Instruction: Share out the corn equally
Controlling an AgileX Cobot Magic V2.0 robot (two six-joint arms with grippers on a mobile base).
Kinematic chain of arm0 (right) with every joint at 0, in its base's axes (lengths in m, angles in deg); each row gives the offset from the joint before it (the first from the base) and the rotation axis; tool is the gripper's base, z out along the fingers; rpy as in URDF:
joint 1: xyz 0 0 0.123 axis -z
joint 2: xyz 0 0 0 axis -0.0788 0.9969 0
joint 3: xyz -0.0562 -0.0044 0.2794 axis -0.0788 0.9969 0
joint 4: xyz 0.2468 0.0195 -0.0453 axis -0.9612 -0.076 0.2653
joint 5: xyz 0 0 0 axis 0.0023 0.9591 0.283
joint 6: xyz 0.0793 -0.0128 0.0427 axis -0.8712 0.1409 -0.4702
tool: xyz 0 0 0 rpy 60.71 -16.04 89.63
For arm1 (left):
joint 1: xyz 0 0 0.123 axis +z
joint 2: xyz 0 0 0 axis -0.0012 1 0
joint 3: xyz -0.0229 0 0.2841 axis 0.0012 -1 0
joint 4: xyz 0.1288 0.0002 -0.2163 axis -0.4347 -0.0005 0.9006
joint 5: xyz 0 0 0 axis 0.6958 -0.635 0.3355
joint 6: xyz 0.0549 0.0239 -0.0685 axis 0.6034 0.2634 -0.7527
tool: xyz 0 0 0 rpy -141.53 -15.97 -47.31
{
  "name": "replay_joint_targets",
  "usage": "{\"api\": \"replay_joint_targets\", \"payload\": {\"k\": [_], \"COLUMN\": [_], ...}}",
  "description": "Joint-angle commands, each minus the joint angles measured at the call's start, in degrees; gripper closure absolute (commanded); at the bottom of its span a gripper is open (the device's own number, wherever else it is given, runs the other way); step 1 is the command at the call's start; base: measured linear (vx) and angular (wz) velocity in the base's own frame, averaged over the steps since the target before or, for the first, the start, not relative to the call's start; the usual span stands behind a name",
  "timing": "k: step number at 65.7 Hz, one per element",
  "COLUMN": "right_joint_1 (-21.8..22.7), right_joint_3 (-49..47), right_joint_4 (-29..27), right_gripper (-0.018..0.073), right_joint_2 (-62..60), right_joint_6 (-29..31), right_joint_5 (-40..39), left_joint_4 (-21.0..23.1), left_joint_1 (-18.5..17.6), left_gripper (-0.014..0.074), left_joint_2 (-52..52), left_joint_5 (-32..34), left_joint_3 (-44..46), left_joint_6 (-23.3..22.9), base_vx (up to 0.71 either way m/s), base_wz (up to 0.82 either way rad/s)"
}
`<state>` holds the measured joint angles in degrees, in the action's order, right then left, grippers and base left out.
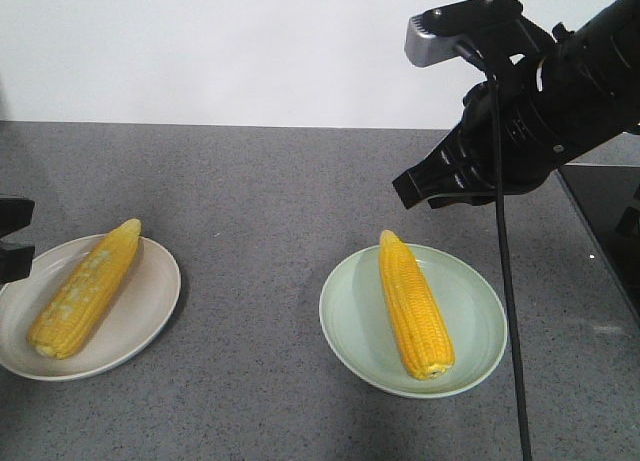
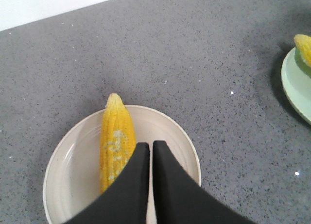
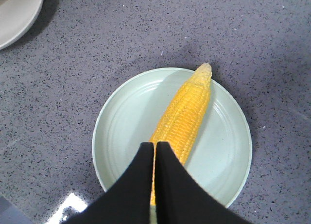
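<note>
One corn cob with whitish patches (image 1: 85, 286) lies on the cream plate (image 1: 140, 321) at the left. A second corn cob (image 1: 413, 306), plain yellow, lies on the pale green plate (image 1: 350, 326) at the right. In the left wrist view my left gripper (image 2: 149, 144) is shut with nothing in it, hovering over the cream plate (image 2: 63, 151) just right of the patchy cob (image 2: 115, 131). My right gripper (image 3: 155, 144) is also shut and holds nothing. It hangs above the wide end of the cob (image 3: 187, 110) on the green plate (image 3: 121, 131).
Both plates rest on a grey speckled counter (image 1: 270, 201) with a white wall behind. A black surface (image 1: 610, 211) borders the counter at the right. The right arm (image 1: 560, 91) and its cable (image 1: 505, 281) reach over the green plate.
</note>
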<state>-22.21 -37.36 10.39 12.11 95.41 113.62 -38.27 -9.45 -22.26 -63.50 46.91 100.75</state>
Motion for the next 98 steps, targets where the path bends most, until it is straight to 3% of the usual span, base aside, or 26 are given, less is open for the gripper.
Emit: {"api": "replay_joint_targets", "payload": {"k": [1,23,31,41,45,50,64,81,98], "right_joint_1": [-0.1,-0.1,-0.1,-0.1,-0.1,-0.1,-0.1,-0.1,-0.1], "right_joint_3": [-1.6,-1.6,-1.6,-1.6,-1.6,-1.6,-1.6,-1.6,-1.6], "right_joint_4": [-0.3,-0.3,-0.3,-0.2,-0.2,-0.2,-0.2,-0.2,-0.2], "right_gripper": [0.0567,0.0567,0.0567,0.0567,0.0567,0.0567,0.0567,0.0567,0.0567], "right_joint_2": [-1.9,-1.9,-1.9,-1.9,-1.9,-1.9,-2.0,-2.0,-2.2], "right_joint_6": [-0.2,-0.2,-0.2,-0.2,-0.2,-0.2,-0.2,-0.1,-0.1], "right_joint_5": [-2.0,-1.2,-1.1,-1.0,-1.0,-0.9,-0.7,-0.7,-0.3], "left_joint_4": [1.2,1.0,-4.7,-14.6,-16.5,-16.4,-12.8,-12.8,-12.9], "left_joint_1": [0.0,0.1,0.1,0.4,1.8,4.1,7.2,9.4,9.2], "left_gripper": [0.0604,0.0604,0.0604,0.0604,0.0604,0.0604,0.0604,0.0604,0.0604], "left_joint_2": [-1.0,-1.0,-3.2,-13.3,-18.9,-26.2,-45.7,-57.3,-56.9], "left_joint_5": [3.0,3.7,3.4,11.7,16.4,21.6,35.1,49.1,46.9], "left_joint_3": [1.5,1.5,0.2,-9.8,-16.1,-24.4,-44.6,-57.7,-57.4], "left_joint_6": [-0.1,-0.1,-1.1,-13.5,-18.2,-20.6,-21.1,-21.6,-21.6], "base_vx": [0.00,0.00,0.00,0.00,0.00,0.00,0.00,0.00,0.00], "base_wz": [0.00,0.00,0.00,0.00,0.00,0.00,0.00,0.00,0.00]}}
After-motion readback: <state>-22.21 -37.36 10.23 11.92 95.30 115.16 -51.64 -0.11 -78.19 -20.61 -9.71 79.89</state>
